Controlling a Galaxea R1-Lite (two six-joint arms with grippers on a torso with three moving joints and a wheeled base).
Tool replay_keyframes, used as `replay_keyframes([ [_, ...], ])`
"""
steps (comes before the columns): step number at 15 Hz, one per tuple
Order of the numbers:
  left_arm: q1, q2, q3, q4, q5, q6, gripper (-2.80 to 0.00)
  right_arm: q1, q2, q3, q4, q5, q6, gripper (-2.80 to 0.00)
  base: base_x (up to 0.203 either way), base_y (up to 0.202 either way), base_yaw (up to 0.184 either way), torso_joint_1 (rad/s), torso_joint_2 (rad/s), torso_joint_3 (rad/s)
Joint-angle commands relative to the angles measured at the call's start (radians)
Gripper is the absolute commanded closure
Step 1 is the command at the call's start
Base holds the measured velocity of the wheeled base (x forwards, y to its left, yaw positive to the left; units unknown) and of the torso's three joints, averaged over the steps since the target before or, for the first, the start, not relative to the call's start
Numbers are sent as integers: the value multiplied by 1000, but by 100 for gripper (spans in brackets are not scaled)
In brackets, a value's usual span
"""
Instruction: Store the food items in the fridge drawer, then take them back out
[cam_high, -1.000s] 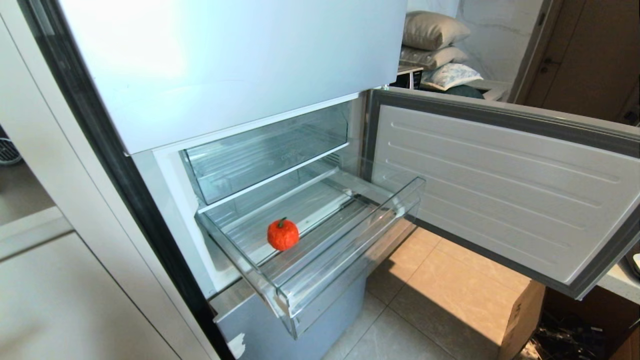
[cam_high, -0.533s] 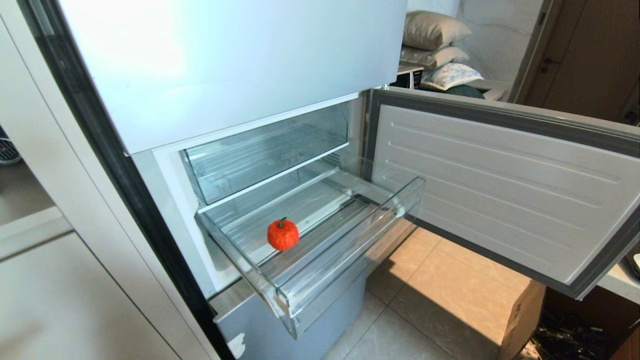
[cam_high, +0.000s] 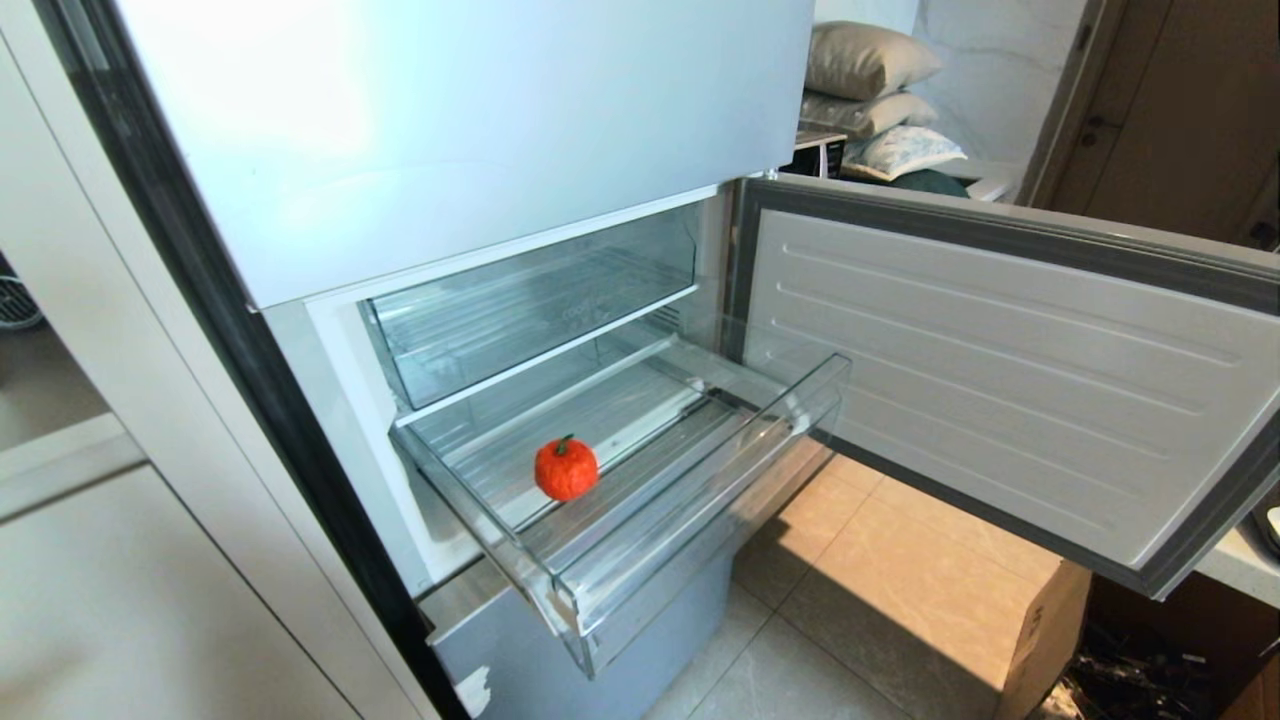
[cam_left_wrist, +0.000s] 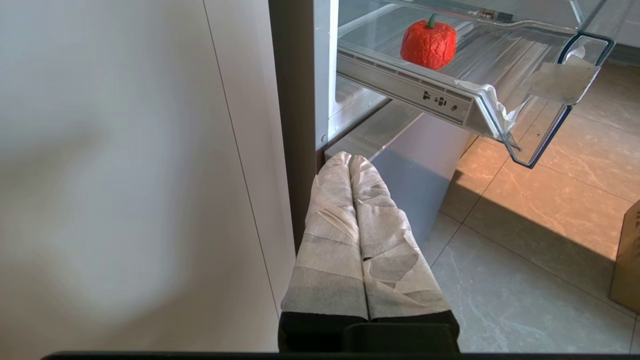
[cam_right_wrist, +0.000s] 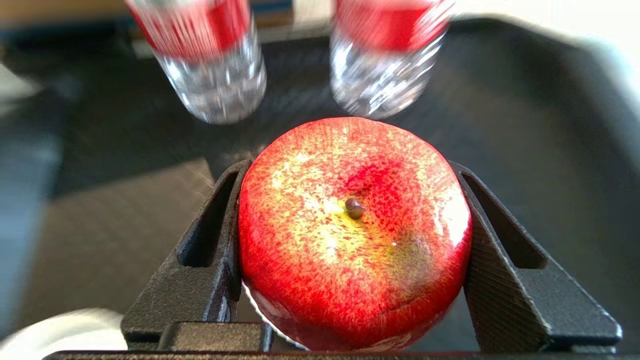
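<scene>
We see the fridge drawer (cam_high: 700, 470) pulled out from the open fridge (cam_high: 450, 130), with the fridge door (cam_high: 1000, 380) swung wide to the right. The orange-red fruit (cam_high: 566, 468) with a dark green stem sits on the ribbed floor of the drawer, toward its left side, apart from the walls. White tape (cam_left_wrist: 492, 102) wraps a front corner of the drawer.

We find the right gripper (cam_right_wrist: 350, 225) outside the head view. In its wrist view, its two black fingers (cam_right_wrist: 210, 250) press against opposite sides of the apple (cam_right_wrist: 355, 235), so the jaws stand partly open, closed on the fruit. The apple is glossy red with yellow speckling, its stem end facing the camera. Beyond it stand two clear bottles (cam_right_wrist: 210, 65) with red labels, on a dark tray (cam_right_wrist: 525, 125).

We see the left gripper (cam_left_wrist: 350, 160) low beside the fridge, its tape-wrapped fingers (cam_left_wrist: 330, 225) pressed together and holding nothing. A cardboard box (cam_high: 1040, 640) stands on the tiled floor (cam_high: 880, 570).
</scene>
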Motion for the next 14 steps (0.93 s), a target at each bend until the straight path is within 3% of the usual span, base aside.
replay_keyframes([
  [1, 0, 0, 0, 0, 0, 0, 0, -18, -180, 55, 28, 1, 3, 0, 0, 0, 0, 0, 0, 0],
  [6, 0, 0, 0, 0, 0, 0, 0, -71, -745, 368, 134, 17, 26, 0, 0, 0, 0, 0, 0, 0],
  [9, 0, 0, 0, 0, 0, 0, 0, 5, -1136, 623, 151, 44, 36, 0, 0, 0, 0, 0, 0, 0],
  [11, 0, 0, 0, 0, 0, 0, 0, 214, -1350, 802, 161, 24, 34, 0, 0, 0, 0, 0, 0, 0],
  [14, 0, 0, 0, 0, 0, 0, 0, 670, -1644, 1057, 254, -11, 4, 0, 0, 0, 0, 0, 0, 0],
])
